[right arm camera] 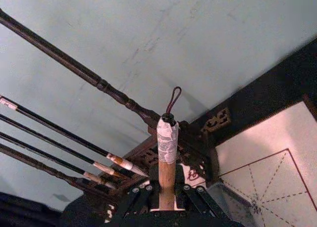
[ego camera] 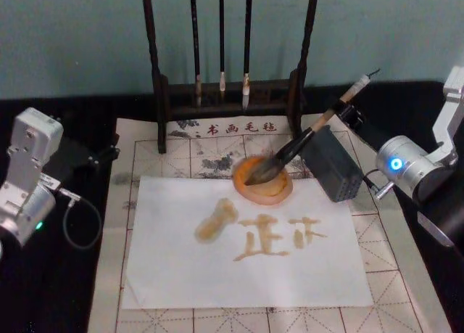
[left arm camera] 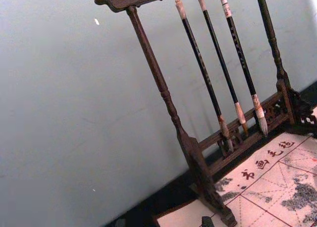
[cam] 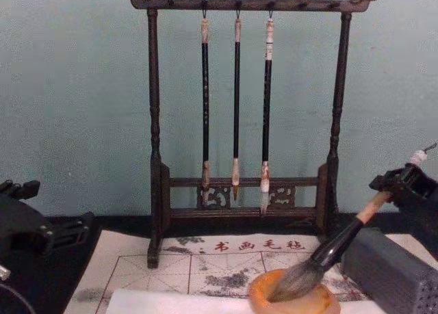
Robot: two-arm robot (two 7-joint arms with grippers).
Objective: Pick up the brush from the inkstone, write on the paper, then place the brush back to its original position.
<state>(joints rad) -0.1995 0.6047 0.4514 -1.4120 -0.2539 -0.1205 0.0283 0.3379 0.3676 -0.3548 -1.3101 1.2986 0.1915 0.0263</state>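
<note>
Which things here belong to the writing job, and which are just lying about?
Job: brush, tip in the dish; paper; right gripper holding the brush handle.
Lying about: rack of three thin brushes; grey block; gridded mat; left gripper, parked at left.

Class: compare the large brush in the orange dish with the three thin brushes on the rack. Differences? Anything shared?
The brush has a fat grey-brown head; the thin brushes have small pale tips. It leans, head in the inkstone, handle in the right gripper; they hang upright from the rack. Both point bristles down. The left gripper sits at the left.
</note>
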